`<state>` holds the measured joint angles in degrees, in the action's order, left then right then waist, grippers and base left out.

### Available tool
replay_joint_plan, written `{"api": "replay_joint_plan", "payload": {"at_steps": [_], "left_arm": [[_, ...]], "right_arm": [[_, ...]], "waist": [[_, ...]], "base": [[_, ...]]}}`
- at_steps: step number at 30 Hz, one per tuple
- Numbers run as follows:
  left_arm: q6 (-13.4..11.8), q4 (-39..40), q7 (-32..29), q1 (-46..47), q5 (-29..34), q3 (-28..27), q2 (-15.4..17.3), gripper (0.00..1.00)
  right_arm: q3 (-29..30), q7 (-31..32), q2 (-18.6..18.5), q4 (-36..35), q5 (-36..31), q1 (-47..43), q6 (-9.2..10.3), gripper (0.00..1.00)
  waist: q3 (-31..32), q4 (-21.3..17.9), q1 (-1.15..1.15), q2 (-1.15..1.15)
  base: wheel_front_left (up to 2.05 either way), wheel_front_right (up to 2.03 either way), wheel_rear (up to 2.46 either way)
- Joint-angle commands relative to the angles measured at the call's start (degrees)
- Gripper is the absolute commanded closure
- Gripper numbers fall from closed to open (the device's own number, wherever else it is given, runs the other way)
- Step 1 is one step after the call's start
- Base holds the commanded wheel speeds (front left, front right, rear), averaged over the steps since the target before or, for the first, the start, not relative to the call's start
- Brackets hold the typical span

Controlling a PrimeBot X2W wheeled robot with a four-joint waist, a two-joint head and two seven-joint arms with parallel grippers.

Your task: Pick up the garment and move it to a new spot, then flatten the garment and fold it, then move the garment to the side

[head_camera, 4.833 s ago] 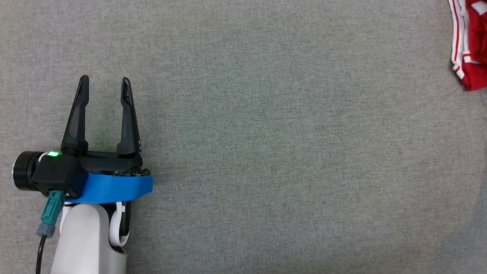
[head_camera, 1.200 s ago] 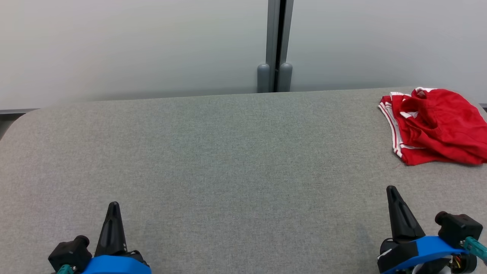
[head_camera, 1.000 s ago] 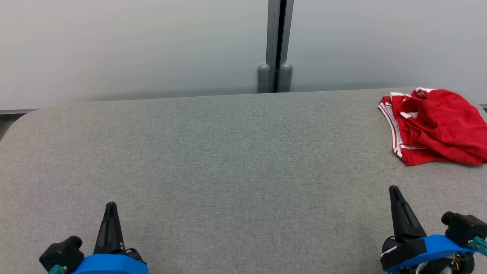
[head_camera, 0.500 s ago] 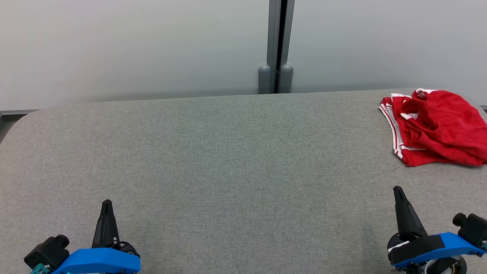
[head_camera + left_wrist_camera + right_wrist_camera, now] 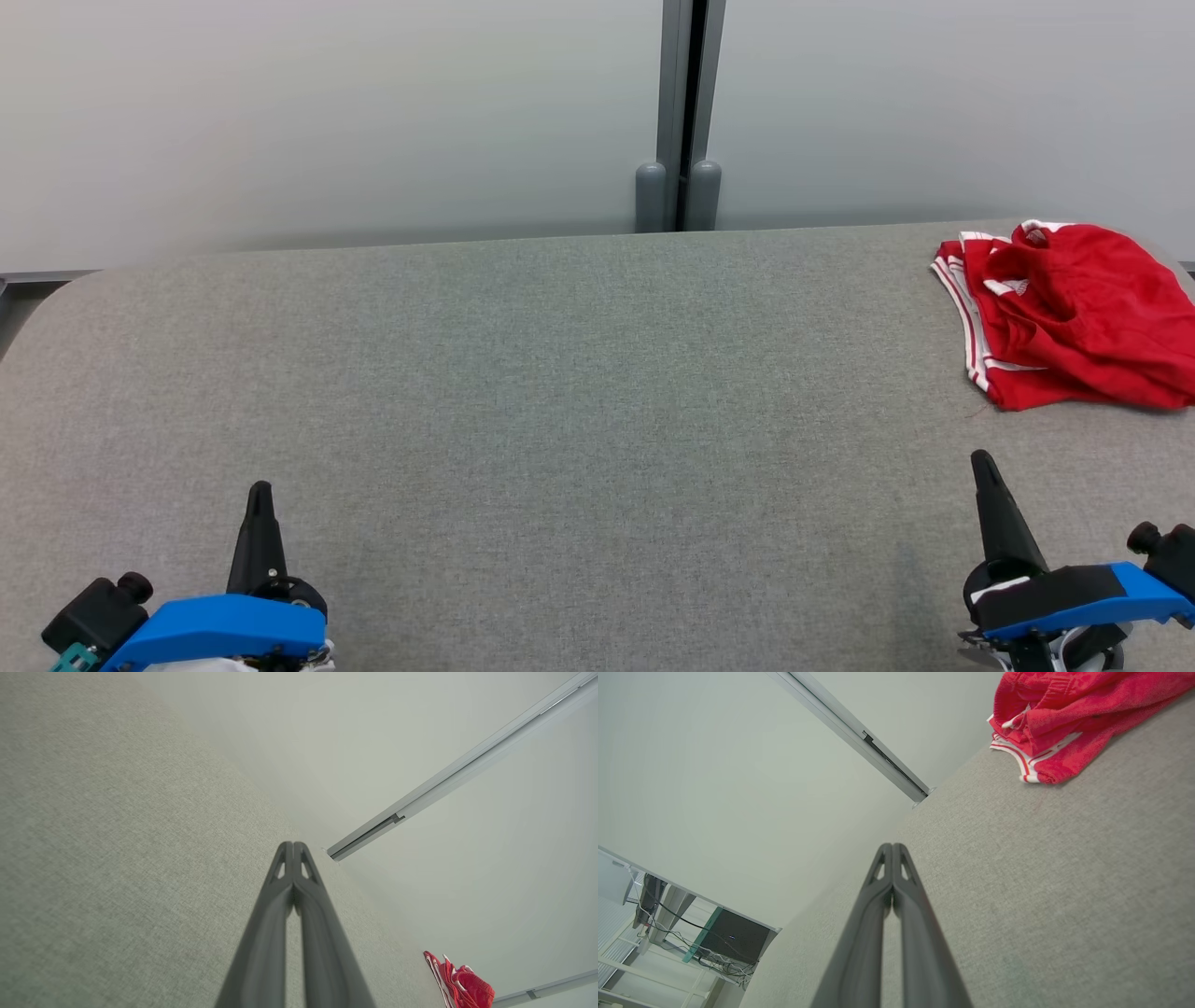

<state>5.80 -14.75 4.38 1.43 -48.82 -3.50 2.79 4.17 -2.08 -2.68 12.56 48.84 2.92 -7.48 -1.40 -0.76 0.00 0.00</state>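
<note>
Garment (image 5: 1064,317) untouched, both pairs of jaws were pressed shut on nothing — the left gripper (image 5: 259,489) and right gripper (image 5: 981,458) had eased back toward the table's (image 5: 597,392) near edge — while it lay loosely folded at the table's far right corner, apparently already set aside.

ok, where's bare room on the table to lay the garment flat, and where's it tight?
Bare: the whole middle and left end of the grey table, between the left gripper and right gripper, back to the far edge by the partition post. Crowded: the far right corner, where the red garment lies bunched beyond the right gripper.
</note>
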Motion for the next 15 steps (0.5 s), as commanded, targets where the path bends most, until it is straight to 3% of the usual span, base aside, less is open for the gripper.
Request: {"api": "replay_joint_plan", "payload": {"at_steps": [1, 15], "left_arm": [[0.28, 0.79, -0.57, 1.75, -2.47, -0.58, 0.12, 1.00], [0.70, 0.83, -2.98, 2.56, -11.97, -1.11, 0.12, 1.00]], "right_arm": [[0.32, 0.54, -0.22, -0.38, 2.57, 1.47, -0.02, 1.00], [0.82, 2.43, -0.25, 0.01, 12.02, 2.06, -0.02, 1.00]], "waist": [[0.03, 0.02, 0.00, 0.00], [0.24, 0.15, 0.00, 0.00]], "base": [[0.00, 0.00, 0.00], [0.00, 0.00, 0.00]]}}
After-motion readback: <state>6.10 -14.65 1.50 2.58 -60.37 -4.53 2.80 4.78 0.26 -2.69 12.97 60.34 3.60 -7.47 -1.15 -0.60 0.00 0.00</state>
